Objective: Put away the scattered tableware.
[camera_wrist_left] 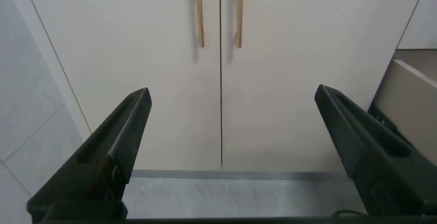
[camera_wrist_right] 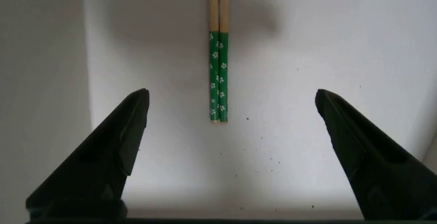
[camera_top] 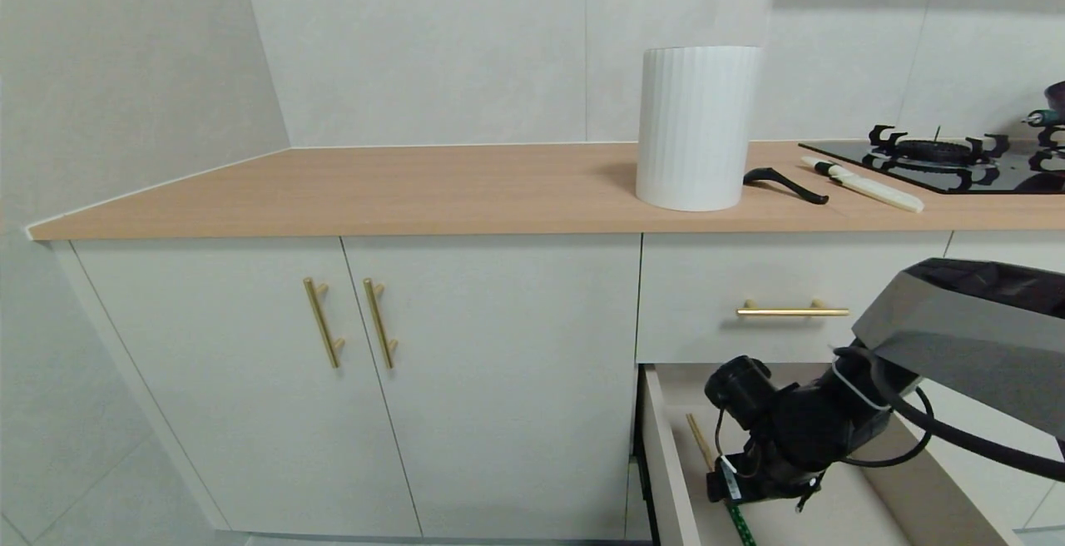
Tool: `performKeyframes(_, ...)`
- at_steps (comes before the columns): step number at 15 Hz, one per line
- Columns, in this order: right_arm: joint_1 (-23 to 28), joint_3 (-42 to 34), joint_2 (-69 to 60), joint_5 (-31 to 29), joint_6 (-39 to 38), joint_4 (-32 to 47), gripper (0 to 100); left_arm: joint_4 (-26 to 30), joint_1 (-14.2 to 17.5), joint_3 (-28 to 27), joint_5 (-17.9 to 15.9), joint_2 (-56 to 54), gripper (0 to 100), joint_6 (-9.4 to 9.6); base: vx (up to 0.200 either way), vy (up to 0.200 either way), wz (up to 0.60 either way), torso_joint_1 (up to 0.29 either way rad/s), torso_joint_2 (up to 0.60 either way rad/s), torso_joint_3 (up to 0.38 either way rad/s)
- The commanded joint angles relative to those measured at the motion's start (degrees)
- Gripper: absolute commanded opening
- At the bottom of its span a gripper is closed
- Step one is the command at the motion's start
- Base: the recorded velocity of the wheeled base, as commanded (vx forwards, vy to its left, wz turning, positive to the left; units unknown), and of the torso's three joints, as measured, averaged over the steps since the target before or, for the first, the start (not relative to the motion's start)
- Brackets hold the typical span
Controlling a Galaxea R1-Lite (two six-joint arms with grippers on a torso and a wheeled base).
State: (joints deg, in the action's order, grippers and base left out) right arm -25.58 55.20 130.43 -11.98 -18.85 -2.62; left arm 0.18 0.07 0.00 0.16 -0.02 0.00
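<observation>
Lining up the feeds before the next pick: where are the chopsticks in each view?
Head: chopsticks in the open drawer, lower right.
Right wrist: on the drawer floor, ahead of the open right gripper.
Left wrist: faces the cabinet doors instead.
Shared landmark: the drawer, its side at that picture's edge.

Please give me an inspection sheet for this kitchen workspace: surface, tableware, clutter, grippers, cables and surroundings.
Surface: wooden countertop, no spills seen.
Job's things: chopsticks lying side by side in the open drawer; black utensil and white knife on the countertop beside the white canister.
Clutter: nothing seen.
Grippers: left gripper open, empty, facing the cabinet doors; right gripper open, empty, above the chopsticks.
Cables: black cable looped at the right wrist, over the drawer.
Surroundings: stove on the right, tiled wall behind.
</observation>
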Motion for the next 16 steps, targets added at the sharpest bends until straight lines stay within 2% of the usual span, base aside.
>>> performKeyframes(1, 1.58, -2.64, -10.19, -0.67, -0.4, 0.86, 100, -0.01, 0.01, 0.0, 0.02, 0.02, 100, 0.0, 0.0, 0.0, 0.0, 0.0, 0.0, 0.0)
performKeyframes(5, 8.35, -4.75, -30.32, -0.76, 3.03, 2.53, 100, -0.01, 0.01, 0.0, 0.02, 0.02, 100, 0.0, 0.0, 0.0, 0.0, 0.0, 0.0, 0.0)
performKeyframes(9, 14.85, -4.75, -41.83, -0.5, 8.04, 3.15, 100, -0.01, 0.01, 0.0, 0.02, 0.02, 100, 0.0, 0.0, 0.0, 0.0, 0.0, 0.0, 0.0)
performKeyframes(16, 15.73, -6.16, -44.73, -0.5, 11.02, 2.8, 100, -0.01, 0.01, 0.0, 0.02, 0.02, 100, 0.0, 0.0, 0.0, 0.0, 0.0, 0.0, 0.0)
